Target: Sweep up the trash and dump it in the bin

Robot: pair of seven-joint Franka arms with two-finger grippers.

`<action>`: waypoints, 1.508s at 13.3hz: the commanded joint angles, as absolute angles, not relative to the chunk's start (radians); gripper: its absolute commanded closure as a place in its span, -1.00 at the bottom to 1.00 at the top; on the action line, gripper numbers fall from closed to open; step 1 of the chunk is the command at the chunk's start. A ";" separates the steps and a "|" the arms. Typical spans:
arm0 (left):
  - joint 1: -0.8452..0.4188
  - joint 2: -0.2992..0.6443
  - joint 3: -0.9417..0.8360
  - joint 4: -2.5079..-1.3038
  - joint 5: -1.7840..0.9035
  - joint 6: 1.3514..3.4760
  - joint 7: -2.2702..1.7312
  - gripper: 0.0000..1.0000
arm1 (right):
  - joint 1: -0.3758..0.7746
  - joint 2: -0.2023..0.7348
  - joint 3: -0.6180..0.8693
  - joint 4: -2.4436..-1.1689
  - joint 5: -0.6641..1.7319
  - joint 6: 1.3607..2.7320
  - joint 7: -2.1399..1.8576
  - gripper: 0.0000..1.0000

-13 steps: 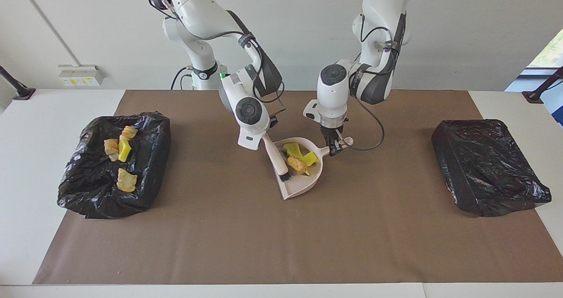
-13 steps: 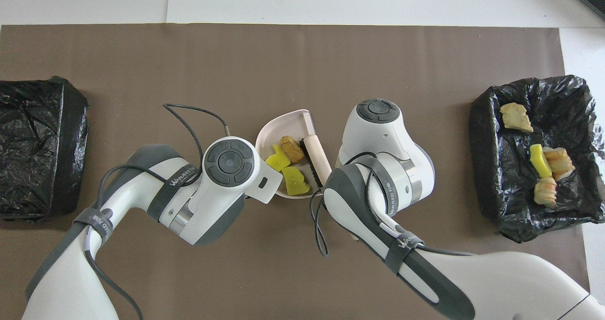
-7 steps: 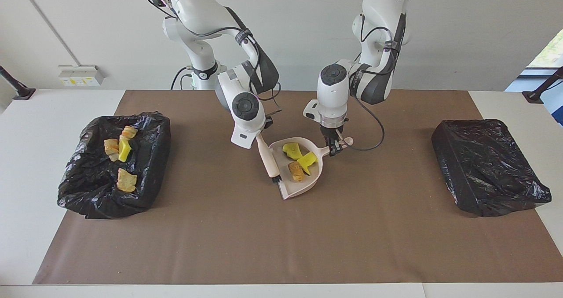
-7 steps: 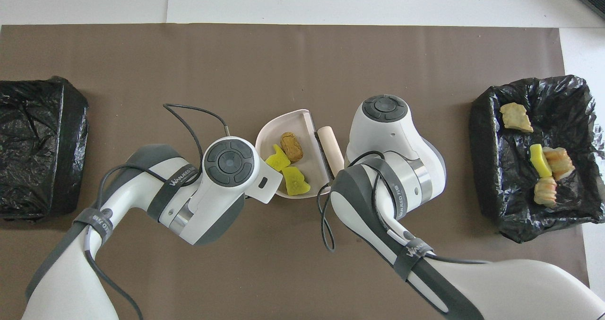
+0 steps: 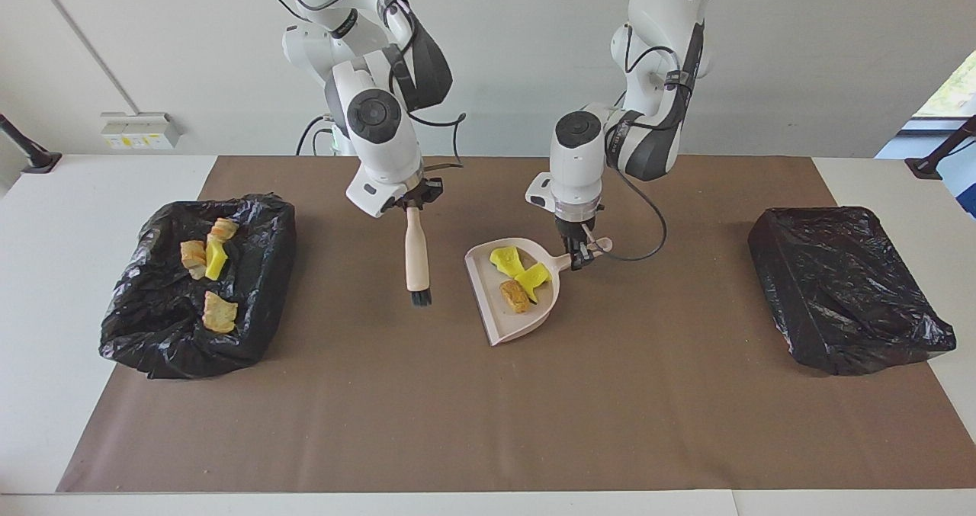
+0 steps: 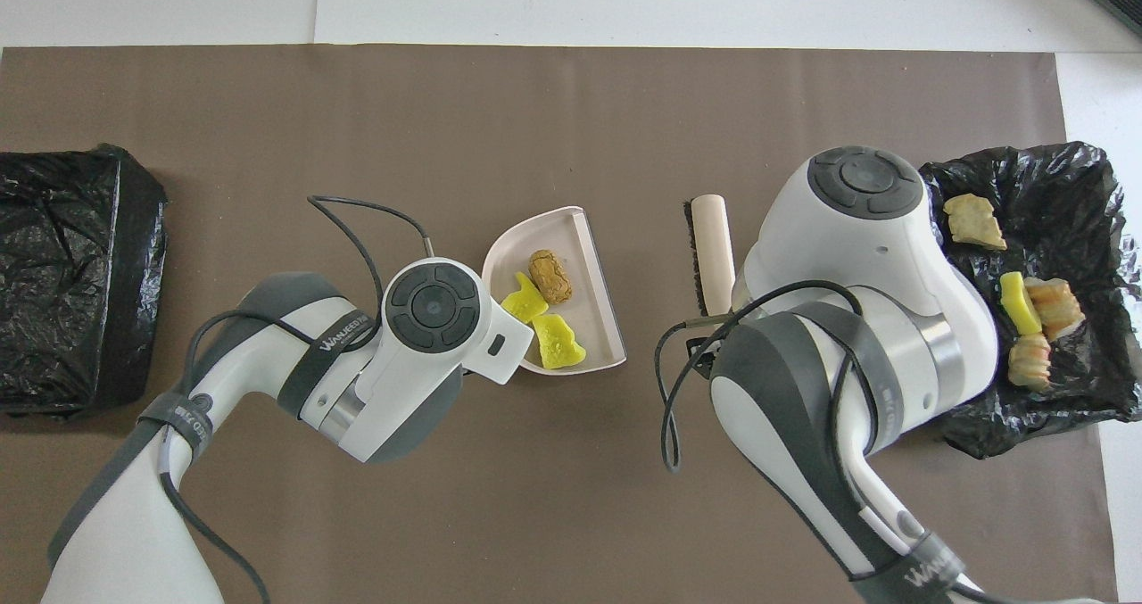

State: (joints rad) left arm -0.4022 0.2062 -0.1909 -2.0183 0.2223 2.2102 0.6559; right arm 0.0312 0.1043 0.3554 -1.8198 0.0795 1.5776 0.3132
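Left claw (image 5: 581, 258) clamped on the dustpan (image 5: 512, 302) handle at table centre; three trash pieces (image 5: 518, 280) lie in the pan, four more in the bin (image 5: 194, 344) at the right arm's end. Right claw (image 5: 412, 203) clamped on the brush (image 5: 417, 261), hanging bristles-down between pan and bin. Best carry the pan level, tipping only over the bin; both claws' fingertips are hidden overhead.

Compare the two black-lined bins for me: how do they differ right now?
The bin at the right arm's end lies open and holds four trash pieces; the bin at the left arm's end shows only black plastic across its top, no trash visible. The first bin's liner edge is ruffled upward; the second's is pulled flatter. Both are black-bagged and sit on the brown mat.
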 commanded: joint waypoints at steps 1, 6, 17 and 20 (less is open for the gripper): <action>-0.405 0.184 -0.181 -2.049 0.230 2.235 0.634 1.00 | 0.044 0.003 0.368 -1.838 0.075 1.481 0.431 1.00; -0.403 0.184 -0.181 -2.048 0.230 2.233 0.638 1.00 | 0.060 -0.127 0.370 -1.939 0.173 1.373 0.443 1.00; -0.201 0.068 -0.176 -1.980 0.221 2.105 0.903 1.00 | 0.138 -0.222 0.368 -2.181 0.331 1.567 0.420 1.00; -0.094 -0.006 -0.173 -1.980 0.215 2.048 1.064 1.00 | 0.219 -0.177 0.368 -2.209 0.356 1.643 0.510 1.00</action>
State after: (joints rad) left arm -0.1580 0.0605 -0.1662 -1.9673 0.2241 2.0914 0.9674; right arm 0.1701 -0.1936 0.3677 -2.1799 0.3303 1.5915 0.4472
